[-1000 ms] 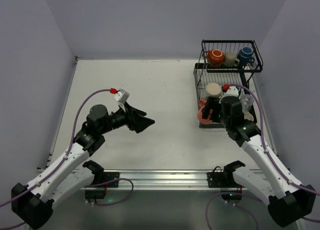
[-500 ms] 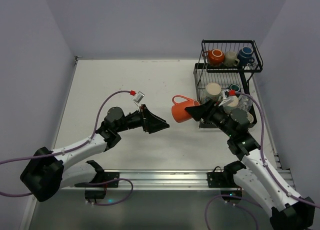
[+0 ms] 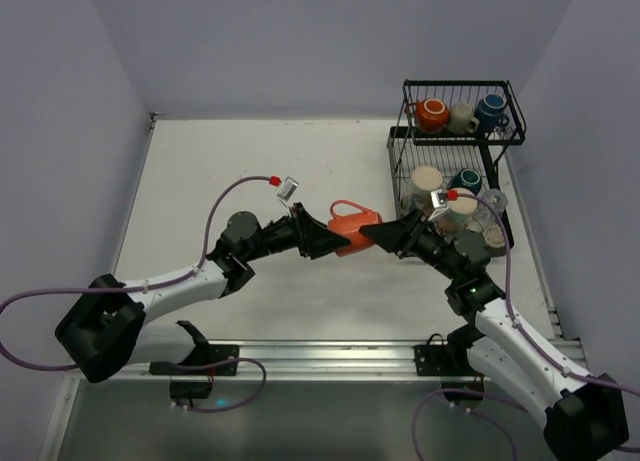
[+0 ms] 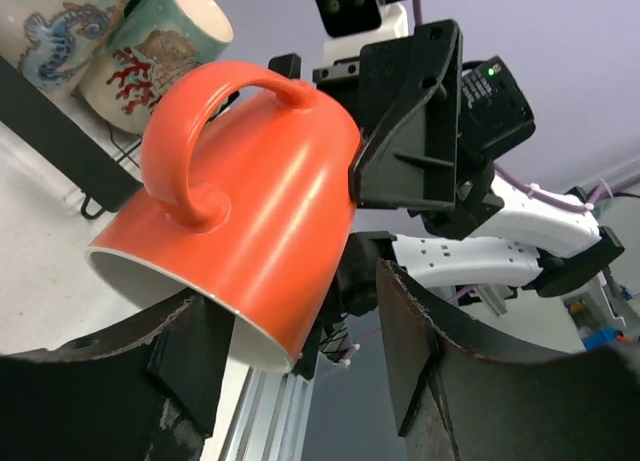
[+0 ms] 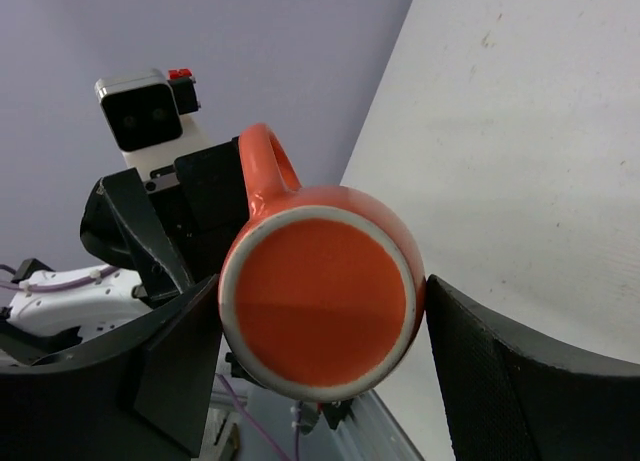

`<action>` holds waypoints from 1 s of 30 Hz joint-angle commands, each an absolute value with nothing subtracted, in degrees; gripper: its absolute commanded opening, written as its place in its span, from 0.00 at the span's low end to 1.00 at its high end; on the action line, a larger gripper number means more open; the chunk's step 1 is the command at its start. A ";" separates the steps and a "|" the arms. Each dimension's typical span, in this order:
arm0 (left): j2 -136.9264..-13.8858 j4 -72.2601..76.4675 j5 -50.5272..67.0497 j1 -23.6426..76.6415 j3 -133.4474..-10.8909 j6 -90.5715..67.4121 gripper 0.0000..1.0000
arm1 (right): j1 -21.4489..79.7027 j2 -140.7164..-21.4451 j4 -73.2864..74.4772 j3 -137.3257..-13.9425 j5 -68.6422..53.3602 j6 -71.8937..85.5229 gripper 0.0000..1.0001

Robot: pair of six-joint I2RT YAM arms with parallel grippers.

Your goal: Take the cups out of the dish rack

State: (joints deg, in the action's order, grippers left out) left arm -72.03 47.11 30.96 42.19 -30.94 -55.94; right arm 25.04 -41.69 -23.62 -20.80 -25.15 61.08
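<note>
An orange-red cup (image 3: 352,226) hangs on its side in mid-air between the two arms, left of the dish rack (image 3: 400,163). My right gripper (image 3: 388,236) is shut on its base end; in the right wrist view the cup's round bottom (image 5: 318,301) fills the gap of that gripper (image 5: 320,286). My left gripper (image 3: 325,239) faces it from the left. Its jaws stand open around the rim end of the cup (image 4: 240,201), with a gap on one side of the gripper (image 4: 290,301). The handle points up.
The rack's upper basket holds an orange cup (image 3: 432,114), a cream one (image 3: 461,116) and a blue one (image 3: 490,108). Its lower tray holds a cream cup (image 3: 427,181), a teal one (image 3: 467,180) and a patterned one (image 3: 461,204). A rail (image 3: 320,356) runs along the near edge.
My right gripper carried the orange-red cup out of the rack's lower tray and leftward. My left arm reached right to meet it, its jaws narrowing around the rim end.
</note>
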 commanded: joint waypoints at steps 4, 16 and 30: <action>-72.51 54.14 25.85 43.59 -33.05 -54.58 0.36 | 27.33 -44.56 -40.16 -18.81 -25.58 67.15 0.14; -66.78 10.39 10.05 42.02 -47.25 -34.67 0.00 | 28.04 -40.35 -32.36 -16.96 -22.41 59.88 0.99; -97.28 -39.80 -3.07 13.46 -86.91 -16.18 0.00 | 28.04 -31.30 3.25 -23.20 -18.55 39.29 0.99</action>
State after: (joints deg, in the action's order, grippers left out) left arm -94.48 -27.27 2.57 15.46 -79.42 -22.96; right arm 27.86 -33.17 -4.40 -20.51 -20.03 45.58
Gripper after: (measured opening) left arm 0.107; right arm 0.989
